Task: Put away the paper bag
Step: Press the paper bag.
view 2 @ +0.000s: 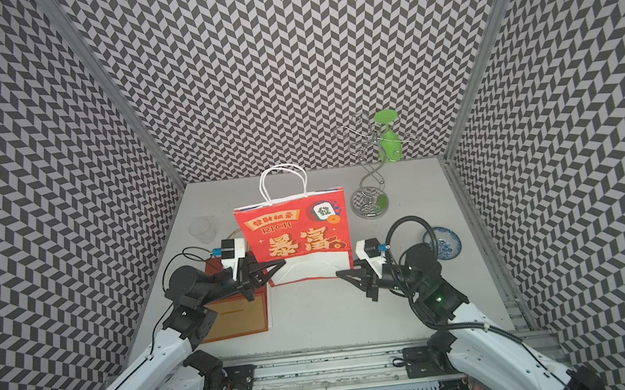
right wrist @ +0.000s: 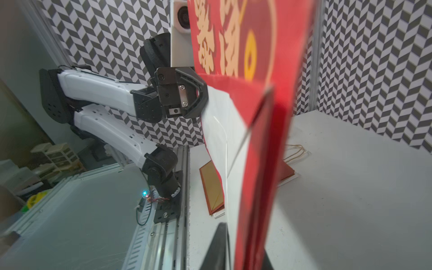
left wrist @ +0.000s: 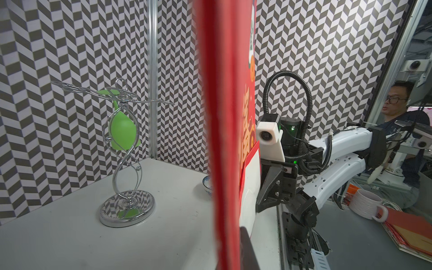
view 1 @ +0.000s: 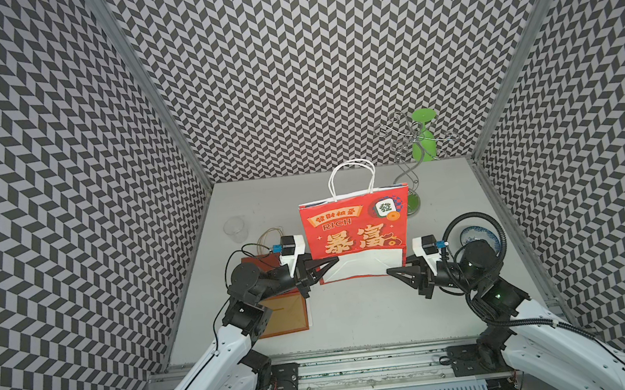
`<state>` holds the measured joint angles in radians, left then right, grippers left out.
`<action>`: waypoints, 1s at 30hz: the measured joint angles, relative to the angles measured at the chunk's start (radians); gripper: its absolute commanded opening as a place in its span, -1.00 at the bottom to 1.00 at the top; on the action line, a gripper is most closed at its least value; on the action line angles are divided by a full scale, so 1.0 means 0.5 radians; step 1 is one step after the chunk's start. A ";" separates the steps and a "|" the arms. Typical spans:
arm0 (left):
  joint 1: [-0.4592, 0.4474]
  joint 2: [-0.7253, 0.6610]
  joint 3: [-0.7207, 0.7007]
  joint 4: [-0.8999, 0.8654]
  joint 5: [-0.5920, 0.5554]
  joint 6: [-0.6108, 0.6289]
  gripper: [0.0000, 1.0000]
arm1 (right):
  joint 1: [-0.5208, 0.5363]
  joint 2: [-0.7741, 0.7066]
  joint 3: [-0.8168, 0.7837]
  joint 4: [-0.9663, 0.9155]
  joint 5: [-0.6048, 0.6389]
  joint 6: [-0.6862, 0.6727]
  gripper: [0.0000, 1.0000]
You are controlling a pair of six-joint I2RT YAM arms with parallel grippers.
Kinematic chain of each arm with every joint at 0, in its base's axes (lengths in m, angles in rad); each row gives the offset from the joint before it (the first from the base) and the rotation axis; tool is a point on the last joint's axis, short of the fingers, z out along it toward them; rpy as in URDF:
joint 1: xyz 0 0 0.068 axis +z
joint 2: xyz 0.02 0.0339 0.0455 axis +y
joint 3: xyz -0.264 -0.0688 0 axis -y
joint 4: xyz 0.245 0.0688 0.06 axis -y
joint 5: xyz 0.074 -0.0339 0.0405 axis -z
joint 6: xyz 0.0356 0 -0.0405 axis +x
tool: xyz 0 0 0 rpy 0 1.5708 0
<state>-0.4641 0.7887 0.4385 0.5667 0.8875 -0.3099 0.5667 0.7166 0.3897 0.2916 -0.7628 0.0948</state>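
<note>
A flat red paper bag (view 1: 354, 231) with gold characters, the word RICH and white twisted-cord handles stands upright in the middle of the grey table (view 1: 355, 318). Its printed face is turned to the near side. Its white bottom panel is folded up flat against that face.

The left tool (view 1: 335, 259) meets the bag's lower left edge. Its jaws are fully closed, pinching the paper there; the right wrist view shows them clamped at the edge of the white panel. The right tool (view 1: 389, 272) sits at the bag's lower right corner. In its own wrist view the bag's edge runs between its black fingers (right wrist: 218, 247), and the narrow gap is filled by the paper.

A flat orange-brown paper bag (view 1: 287, 313) lies under the left arm. A clear plastic cup (view 1: 234, 228) stands to the far left. A chrome wire stand (view 1: 405, 170) carrying an upturned green goblet (view 1: 424, 140) stands far right. A blue-and-white bowl (view 1: 477, 236) lies beside the right arm.
</note>
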 measured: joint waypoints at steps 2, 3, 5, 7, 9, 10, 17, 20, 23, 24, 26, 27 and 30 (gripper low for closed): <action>-0.001 0.013 0.000 -0.014 0.003 0.005 -1.00 | 0.000 -0.008 0.017 0.011 0.018 0.003 -0.58; -0.001 0.018 -0.002 -0.018 0.005 0.007 -1.00 | 0.000 -0.010 0.026 0.026 0.021 0.005 -0.64; 0.000 0.021 -0.005 -0.027 0.010 0.011 -1.00 | 0.000 -0.010 0.038 0.061 0.018 0.006 -0.80; -0.001 0.021 -0.012 -0.030 0.014 0.014 -1.00 | 0.000 -0.010 0.043 0.082 0.010 0.014 -0.97; 0.000 0.021 -0.017 -0.027 0.015 0.021 -1.00 | 0.000 -0.009 0.043 0.085 0.005 0.010 -0.99; 0.000 0.021 -0.020 -0.027 0.015 0.024 -1.00 | 0.000 -0.009 0.043 0.087 0.005 0.021 -0.99; 0.000 0.026 -0.036 -0.046 0.021 0.063 -1.00 | 0.000 -0.008 0.051 0.108 0.092 0.039 -0.78; 0.000 0.033 -0.048 -0.056 0.022 0.071 -1.00 | 0.000 -0.003 0.057 0.112 0.119 0.043 -0.93; 0.000 0.033 -0.058 -0.059 0.021 0.081 -1.00 | 0.000 0.010 0.061 0.111 0.108 0.046 -1.00; 0.000 0.033 -0.062 -0.058 0.020 0.085 -1.00 | 0.000 0.011 0.060 0.110 0.103 0.047 -1.00; 0.000 0.033 -0.066 -0.058 0.020 0.092 -1.00 | 0.000 0.011 0.060 0.107 0.098 0.050 -0.98; 0.000 0.033 -0.067 -0.058 0.018 0.095 -1.00 | 0.000 0.011 0.061 0.107 0.097 0.050 -0.85; 0.000 0.033 -0.078 -0.060 0.018 0.101 -1.00 | 0.000 0.010 0.063 0.110 0.107 0.056 -0.81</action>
<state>-0.4641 0.8051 0.3996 0.5369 0.8967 -0.2592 0.5667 0.7216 0.4210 0.3466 -0.7094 0.1230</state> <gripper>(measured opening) 0.055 0.094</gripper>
